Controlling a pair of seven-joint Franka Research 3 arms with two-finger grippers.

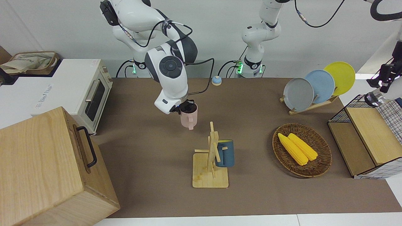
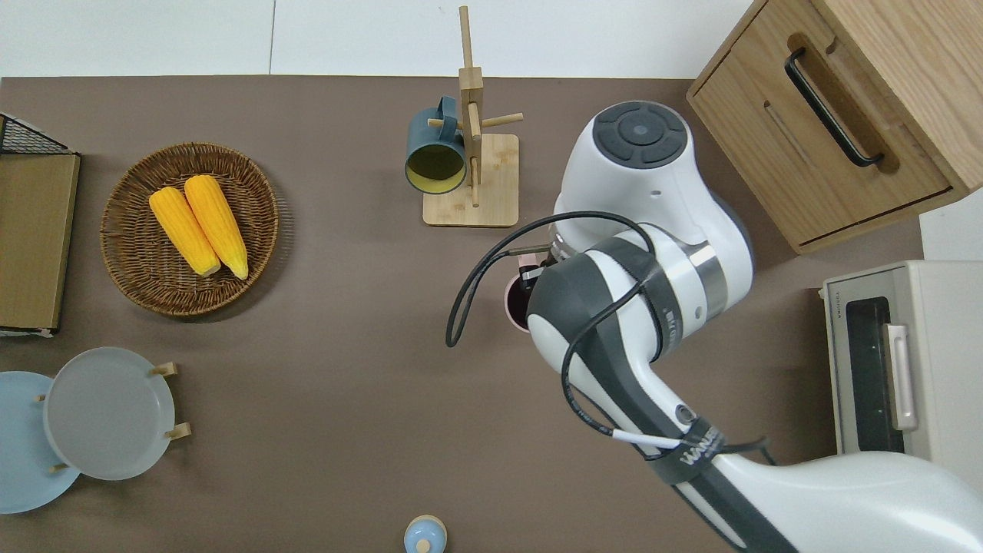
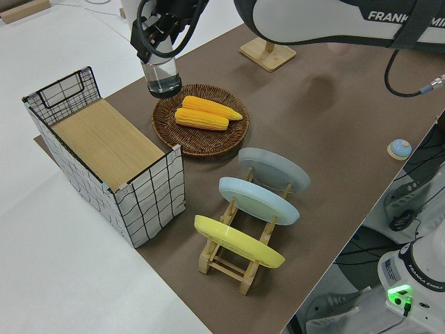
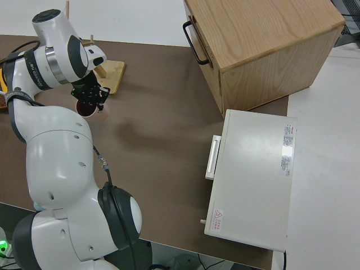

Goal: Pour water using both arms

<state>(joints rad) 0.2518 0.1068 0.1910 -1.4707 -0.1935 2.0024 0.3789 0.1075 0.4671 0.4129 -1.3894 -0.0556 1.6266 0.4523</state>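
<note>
My right gripper (image 1: 186, 109) is shut on the rim of a pink mug (image 1: 189, 119) and holds it upright in the air over the middle of the table, nearer to the robots than the mug rack. The arm hides most of the mug in the overhead view (image 2: 515, 301); it also shows in the right side view (image 4: 88, 107). My left gripper (image 3: 160, 57) is shut on a white container with a clear end and holds it up at the left arm's end of the table. Gripper (image 1: 383, 84) and container (image 1: 372, 99) are out of the overhead view.
A wooden mug rack (image 2: 471, 180) carries a dark blue mug (image 2: 435, 157). A wicker basket (image 2: 130, 265) holds two corn cobs (image 2: 198, 224). A wire basket with a wooden lid (image 1: 366, 138), a plate rack (image 1: 314, 89), a wooden box (image 2: 833, 115), a toaster oven (image 2: 898, 369) and a small blue bell (image 2: 425, 534) stand around the edges.
</note>
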